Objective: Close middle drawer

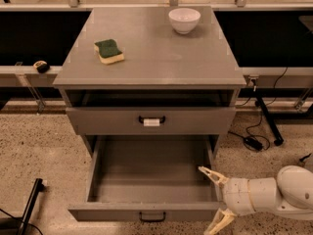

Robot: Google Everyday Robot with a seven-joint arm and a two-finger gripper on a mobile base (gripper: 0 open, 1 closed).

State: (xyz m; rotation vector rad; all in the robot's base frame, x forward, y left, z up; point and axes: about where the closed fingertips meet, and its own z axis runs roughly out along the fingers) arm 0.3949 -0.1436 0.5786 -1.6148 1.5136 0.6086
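middle drawer pulled far out, pincer spread wide, empty, at its right front corner

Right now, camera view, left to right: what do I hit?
small dark object at far left → sponge → white bowl → gripper, open, at the right front corner of the open middle drawer.

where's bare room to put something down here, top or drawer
Top: the wide patch between sponge and bowl, and the whole front edge. Middle drawer: floor all bare. Crowded only at its right front corner, where the open gripper sits.
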